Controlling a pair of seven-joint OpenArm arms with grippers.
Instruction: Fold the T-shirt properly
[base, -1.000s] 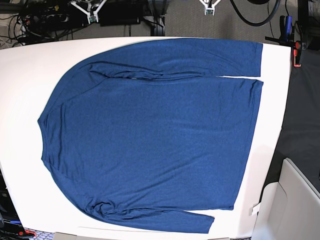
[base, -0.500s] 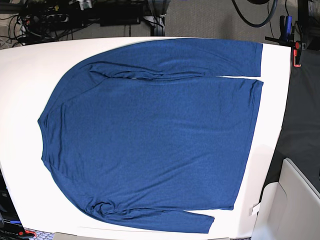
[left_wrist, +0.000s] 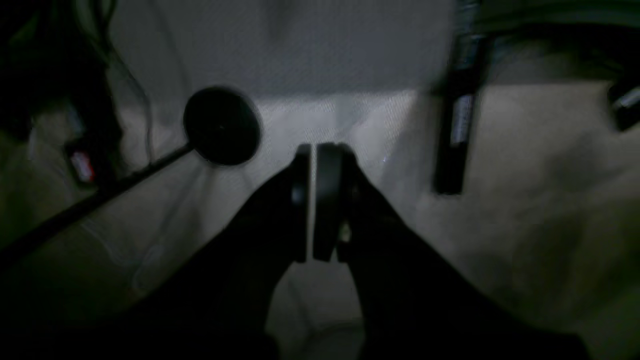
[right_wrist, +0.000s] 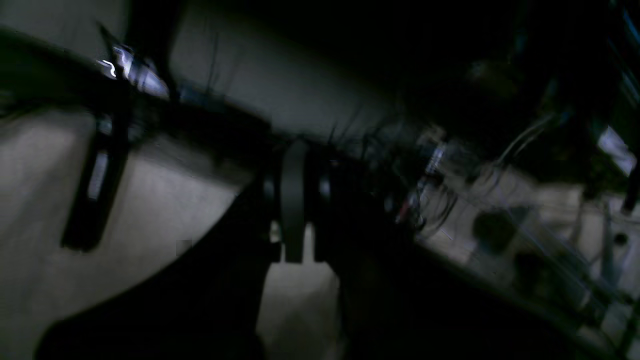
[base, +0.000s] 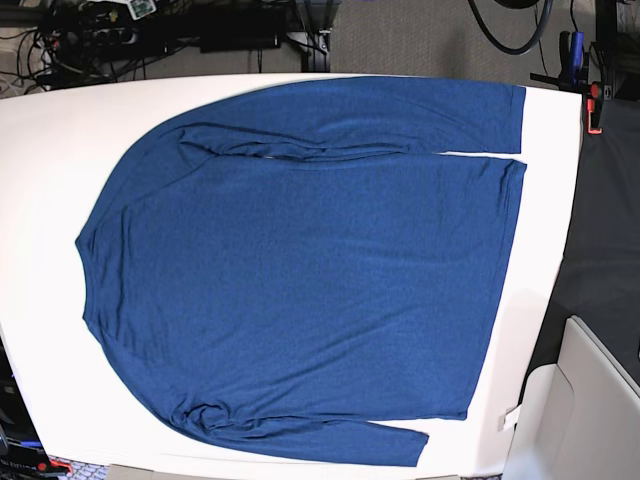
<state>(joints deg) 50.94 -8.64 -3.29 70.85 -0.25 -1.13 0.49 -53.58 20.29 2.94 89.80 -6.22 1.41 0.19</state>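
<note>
Shirt (base: 300, 270) spread flat on desk (base: 45, 150), sleeves along body. Thin, limp, light knit; best pinched at sleeve cuffs or hem corners. Left pincer (left_wrist: 314, 200) and right pincer (right_wrist: 295, 200) closed, empty, off the desk.

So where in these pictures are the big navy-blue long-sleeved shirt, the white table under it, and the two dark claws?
navy-blue long-sleeved shirt (base: 300, 290), base view, body middle.
white table (base: 50, 150), base view, bare corner.
left gripper (left_wrist: 314, 150), left wrist view, fingertips.
right gripper (right_wrist: 295, 150), right wrist view, fingertips.
</note>
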